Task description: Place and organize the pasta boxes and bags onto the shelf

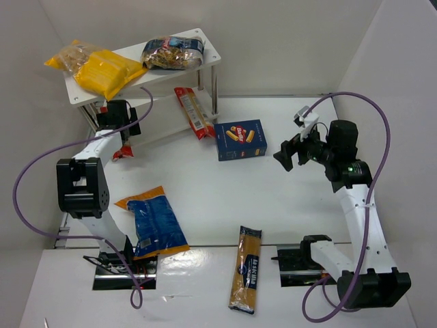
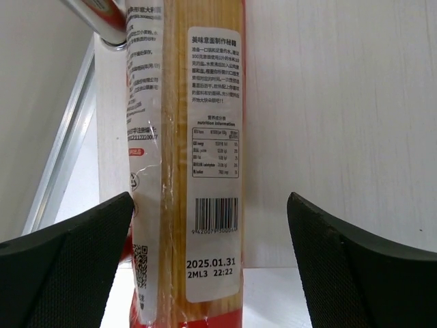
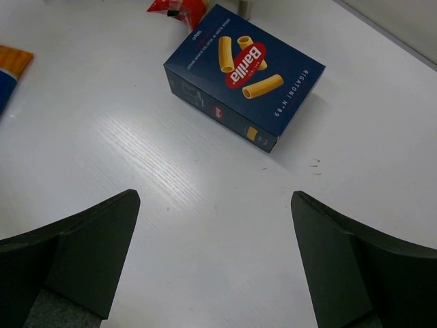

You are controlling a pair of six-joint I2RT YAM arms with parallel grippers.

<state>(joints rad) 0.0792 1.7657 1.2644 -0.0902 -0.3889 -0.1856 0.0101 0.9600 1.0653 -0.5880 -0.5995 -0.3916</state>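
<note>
The white shelf [image 1: 207, 42] stands at the back left. A yellow bag [image 1: 102, 70] and a dark clear bag [image 1: 172, 52] lie on its top board. My left gripper [image 1: 126, 142] is open by the lower board, jaws on either side of a red-and-clear spaghetti packet [image 2: 198, 157]; the left finger [image 2: 82, 260] is at its edge, the right one apart. A second red packet [image 1: 192, 111] leans at the shelf's front. My right gripper [image 1: 287, 156] is open and empty above the table, short of the dark blue box [image 1: 240, 139], which also shows in the right wrist view [image 3: 246, 75].
A blue-orange bag [image 1: 156, 224] lies at the near left by the left arm's base. A spaghetti packet with a dark label [image 1: 246, 268] lies at the near middle. A silver shelf leg [image 2: 102, 24] is close to the left gripper. White walls close in the table.
</note>
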